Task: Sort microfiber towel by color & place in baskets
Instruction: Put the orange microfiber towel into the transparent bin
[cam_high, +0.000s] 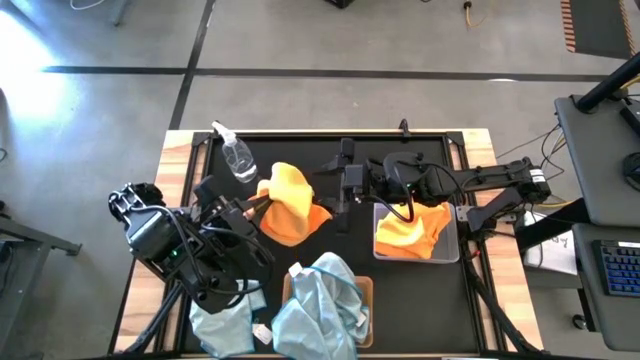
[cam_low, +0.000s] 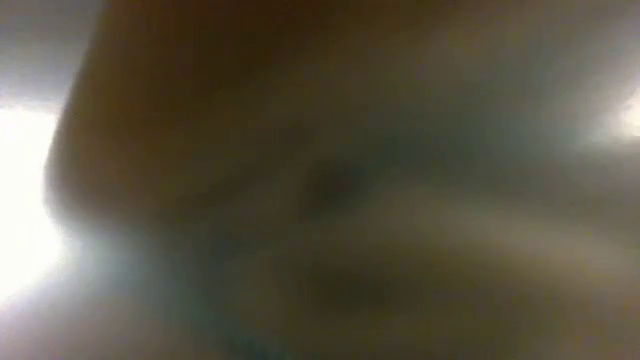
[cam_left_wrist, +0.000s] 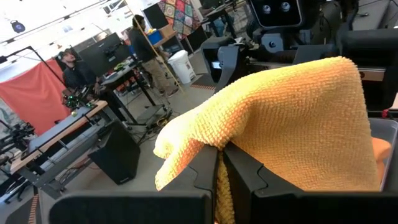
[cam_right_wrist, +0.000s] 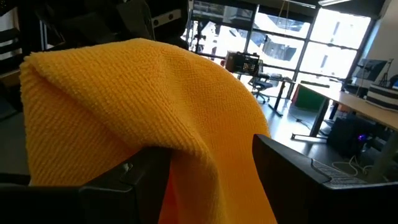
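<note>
An orange towel (cam_high: 290, 205) is held up over the middle of the black table by my left gripper (cam_high: 253, 206), which is shut on it (cam_left_wrist: 221, 155). My right gripper (cam_high: 342, 190) is at the towel's right side. It is open, with orange cloth (cam_right_wrist: 155, 93) filling the space between its fingers (cam_right_wrist: 211, 165). A second orange towel (cam_high: 412, 232) lies in the light grey basket (cam_high: 452, 250). Pale blue towels (cam_high: 325, 300) are heaped on the tan basket (cam_high: 367, 290). Another pale blue towel (cam_high: 220, 325) lies at the near edge. The low view is blocked by something close. My left gripper pinches a fold of the orange towel (cam_left_wrist: 219, 177) between its two fingers, coming from the table's left. The cloth drapes over the fingertips and falls to both sides. Whether its lower edge reaches the table, I cannot tell. My right gripper has the towel's right part (cam_right_wrist: 186, 149) between its open fingers; I cannot tell whether a finger touches the cloth.
A clear spray bottle (cam_high: 237, 157) stands on the table's far left part, just beyond the held towel. The grey basket sits right of centre and the tan basket at the near middle. People and workbenches show in the room beyond the table.
</note>
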